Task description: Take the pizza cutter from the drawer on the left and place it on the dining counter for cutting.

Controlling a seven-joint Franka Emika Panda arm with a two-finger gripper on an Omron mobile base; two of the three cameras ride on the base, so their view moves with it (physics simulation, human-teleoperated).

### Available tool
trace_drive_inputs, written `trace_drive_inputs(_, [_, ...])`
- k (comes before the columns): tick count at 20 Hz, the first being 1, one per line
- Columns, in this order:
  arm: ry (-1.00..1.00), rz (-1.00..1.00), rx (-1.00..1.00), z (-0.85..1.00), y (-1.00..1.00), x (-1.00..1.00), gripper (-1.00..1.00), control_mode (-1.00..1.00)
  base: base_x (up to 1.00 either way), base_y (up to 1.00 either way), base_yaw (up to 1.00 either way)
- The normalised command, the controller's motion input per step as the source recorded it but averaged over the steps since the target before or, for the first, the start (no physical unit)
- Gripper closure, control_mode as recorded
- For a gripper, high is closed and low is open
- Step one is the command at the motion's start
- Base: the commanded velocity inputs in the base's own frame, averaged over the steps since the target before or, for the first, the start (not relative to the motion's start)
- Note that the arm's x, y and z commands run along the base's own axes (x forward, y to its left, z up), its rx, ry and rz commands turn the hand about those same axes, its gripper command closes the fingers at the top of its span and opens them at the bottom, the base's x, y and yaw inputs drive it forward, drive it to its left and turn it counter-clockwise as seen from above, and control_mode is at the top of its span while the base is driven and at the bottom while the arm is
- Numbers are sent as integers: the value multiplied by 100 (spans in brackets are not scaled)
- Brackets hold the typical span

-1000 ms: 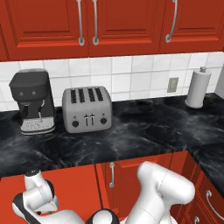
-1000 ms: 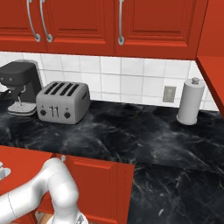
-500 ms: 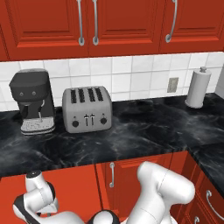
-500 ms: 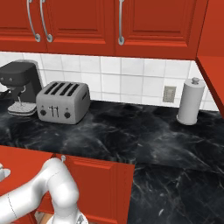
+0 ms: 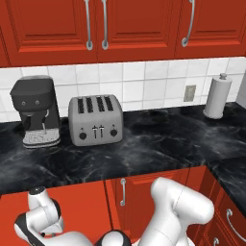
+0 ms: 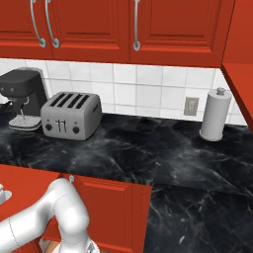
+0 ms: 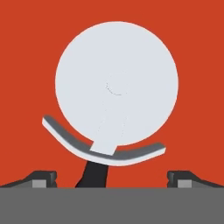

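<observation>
Hovering released, the gripper (image 7: 112, 178) spreads its fingertips wide beside the pizza cutter (image 7: 116, 87), wheel at twelve o'clock, lying on the drawer (image 7: 26, 65) floor

Two base cams look fwd and down from behind the arm, left and right, and share the black worktop (image 5: 144, 153) with toaster (image 5: 94, 119) and paper towel roll (image 6: 215, 114). Hand cam looks along the gripper (image 7: 112, 178), very near the pizza cutter (image 7: 116, 87) on red drawer (image 7: 26, 52) floor.
</observation>
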Motion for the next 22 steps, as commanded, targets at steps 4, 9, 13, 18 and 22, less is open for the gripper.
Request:
trace_drive_inputs(4, [0,0,0,0,26,4,-100,-100,0,0,0])
trace_drive_inputs(9, [0,-1,0,-5,23,9,-100,-100,0,0,0])
trace_drive_inputs(13, [0,0,0,-12,0,1,-100,-100,0,0,0])
trace_drive_inputs(18, [0,0,0,-20,0,-4,-100,-100,0,0,0])
trace_drive_inputs(22, [0,-2,0,-20,0,-10,-100,-100,0,0,0])
